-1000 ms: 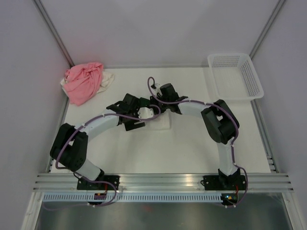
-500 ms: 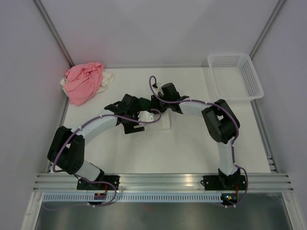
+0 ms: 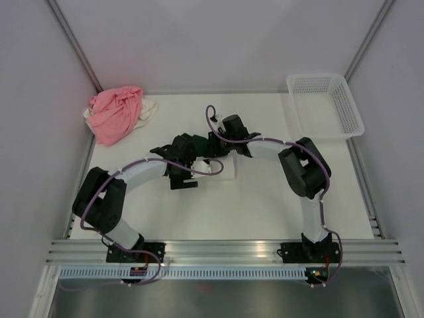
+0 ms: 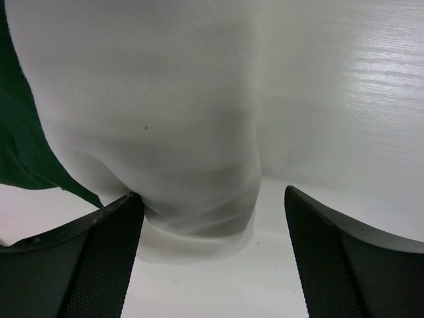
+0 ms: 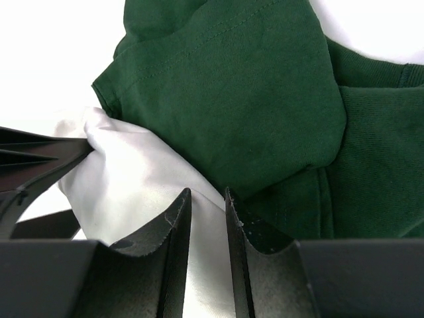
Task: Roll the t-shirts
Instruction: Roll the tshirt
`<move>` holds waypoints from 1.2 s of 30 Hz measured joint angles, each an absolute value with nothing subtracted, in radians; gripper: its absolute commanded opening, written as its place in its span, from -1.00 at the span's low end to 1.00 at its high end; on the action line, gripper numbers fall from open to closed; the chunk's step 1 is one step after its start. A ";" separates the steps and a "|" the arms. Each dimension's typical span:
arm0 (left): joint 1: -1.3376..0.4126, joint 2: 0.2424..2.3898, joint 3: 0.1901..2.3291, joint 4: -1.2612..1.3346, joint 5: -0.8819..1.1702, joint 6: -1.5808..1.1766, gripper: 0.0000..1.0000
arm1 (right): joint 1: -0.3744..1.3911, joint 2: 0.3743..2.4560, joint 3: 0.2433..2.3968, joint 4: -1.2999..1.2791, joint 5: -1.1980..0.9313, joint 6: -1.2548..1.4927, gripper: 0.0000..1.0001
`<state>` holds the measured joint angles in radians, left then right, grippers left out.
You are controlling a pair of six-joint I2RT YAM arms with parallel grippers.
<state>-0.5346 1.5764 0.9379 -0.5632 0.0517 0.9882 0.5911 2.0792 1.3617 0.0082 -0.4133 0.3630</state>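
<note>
Left gripper (image 3: 199,159) and right gripper (image 3: 212,148) are close together but not touching at the cream t-shirt (image 3: 226,171) in the overhead view, pink t-shirt (image 3: 116,114) and basket (image 3: 358,129) well apart from it on either side. From the left wrist, wide jaws straddle that cream t-shirt's near end, its long axis running straight away, one finger (image 4: 99,252) touching it, green t-shirt (image 4: 20,146) just beside it. From the right wrist, narrow jaws sit at its edge against the green one; whether they pinch cloth I cannot tell, so the left gripper looks better placed.
</note>
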 measured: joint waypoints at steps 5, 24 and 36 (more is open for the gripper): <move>-0.535 1.626 0.939 -0.514 0.006 1.002 0.44 | 0.591 2.079 1.362 0.007 -0.413 0.359 -0.31; -0.501 1.653 0.971 -0.494 0.005 1.019 -0.58 | 0.524 1.477 0.825 0.216 -0.453 -0.276 0.02; -0.419 1.653 1.043 -0.680 0.184 1.021 -0.52 | 0.705 1.494 0.735 0.232 -0.334 -0.727 0.10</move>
